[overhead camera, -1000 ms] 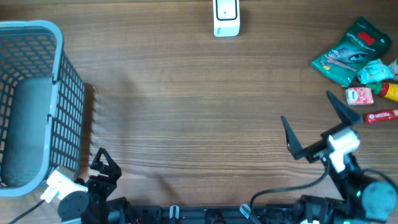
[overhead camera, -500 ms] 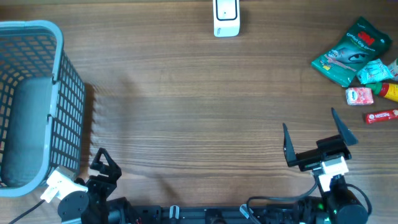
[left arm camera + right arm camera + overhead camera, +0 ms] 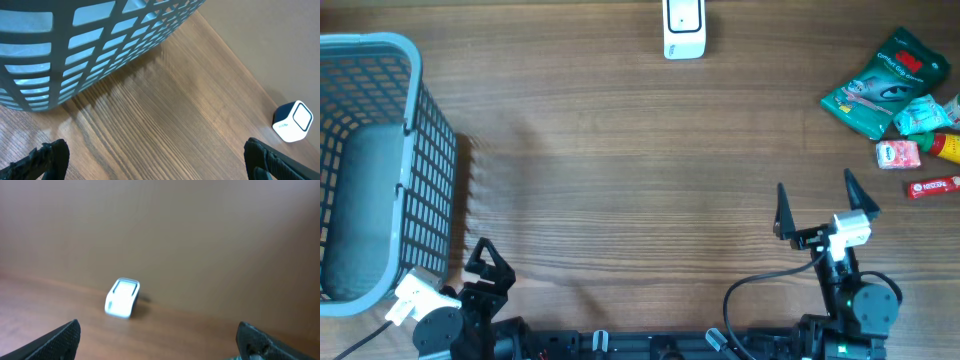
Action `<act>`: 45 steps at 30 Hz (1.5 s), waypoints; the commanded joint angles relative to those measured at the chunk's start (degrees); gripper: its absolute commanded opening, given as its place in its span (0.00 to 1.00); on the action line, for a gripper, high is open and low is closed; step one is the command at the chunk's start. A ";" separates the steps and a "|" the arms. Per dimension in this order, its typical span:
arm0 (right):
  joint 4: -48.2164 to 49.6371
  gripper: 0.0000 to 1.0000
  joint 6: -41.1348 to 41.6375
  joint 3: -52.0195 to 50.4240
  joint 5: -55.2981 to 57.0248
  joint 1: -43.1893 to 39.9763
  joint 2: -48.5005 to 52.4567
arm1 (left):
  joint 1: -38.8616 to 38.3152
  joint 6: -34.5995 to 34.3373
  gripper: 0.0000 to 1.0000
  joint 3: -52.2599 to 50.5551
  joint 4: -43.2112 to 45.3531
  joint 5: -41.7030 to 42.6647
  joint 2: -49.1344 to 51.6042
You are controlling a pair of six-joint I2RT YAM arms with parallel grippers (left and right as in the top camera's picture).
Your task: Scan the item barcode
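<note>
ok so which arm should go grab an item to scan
Right. The right gripper, open, sits near the item pile at the table's right edge; the left gripper, open too, is by the basket on the far side.

Matt wood-grain table, plastic mesh basket, glossy plastic scanner, shiny green packet

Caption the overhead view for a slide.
Open right gripper near packaged items; white scanner at far edge, blue basket left.
</note>
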 commanded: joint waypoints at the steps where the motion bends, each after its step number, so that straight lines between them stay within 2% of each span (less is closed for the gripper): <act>1: -5.97 1.00 -0.92 -0.07 2.69 0.24 -0.70 | 0.11 -0.35 1.00 -0.09 0.04 -0.74 -0.13; 5: -9.53 1.00 -0.81 -0.07 5.46 0.24 -0.70 | 0.11 -0.35 1.00 -0.09 0.04 -0.74 -0.13; 10: -12.07 1.00 3.54 -0.07 10.36 0.24 -0.70 | 0.11 -0.37 1.00 -0.09 0.04 -0.74 -0.13; 45: -12.04 1.00 5.33 -0.07 10.27 0.20 -0.68 | 0.11 -0.35 1.00 -0.09 0.04 -0.74 -0.13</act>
